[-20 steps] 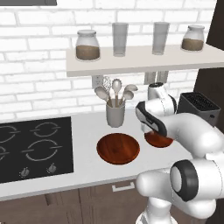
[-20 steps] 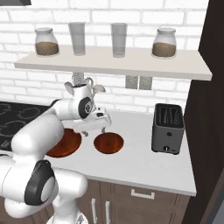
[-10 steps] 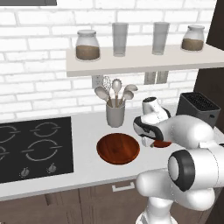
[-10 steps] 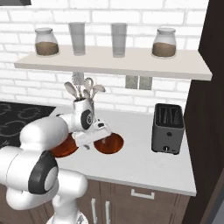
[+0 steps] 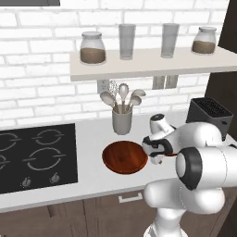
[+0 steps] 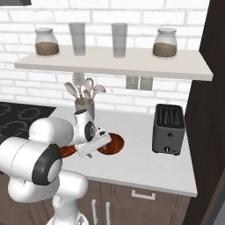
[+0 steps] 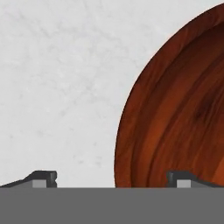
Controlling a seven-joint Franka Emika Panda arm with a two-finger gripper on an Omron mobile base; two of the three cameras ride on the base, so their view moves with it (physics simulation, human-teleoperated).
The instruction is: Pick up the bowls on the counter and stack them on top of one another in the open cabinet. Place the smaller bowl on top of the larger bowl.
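1. The larger bowl point(image 5: 124, 157), a wide, shallow, round dish of glossy reddish-brown wood grain, sits on the light-grey worktop point(image 5: 92, 180) just right of the black inset cooktop point(image 5: 34, 155) and in front of the grey utensil cup point(image 5: 121, 121) holding pale spoons.
2. The smaller bowl point(image 6: 112, 143), the same glossy reddish-brown but narrower, lies on the worktop to the right of the larger one; the robot's white arm hides much of it in the left base view.
3. In the hand view its rim curves in from the right, and dark streaks of grain run across its inner surface point(image 7: 183, 109).
4. The dark two-finger hand point(image 7: 113, 178) is low over the smaller bowl's left rim, fingers spread apart: one tip over bare worktop, the other over the bowl's inside, the rim between them.
5. The pale-beige shelf board point(image 6: 114, 63) on the white brick wall carries two brown-filled glass jars and two clear glasses.
6. A dark toaster point(image 6: 168, 128) stands at the worktop's right end.
7. No brand, label or readable writing shows on anything.
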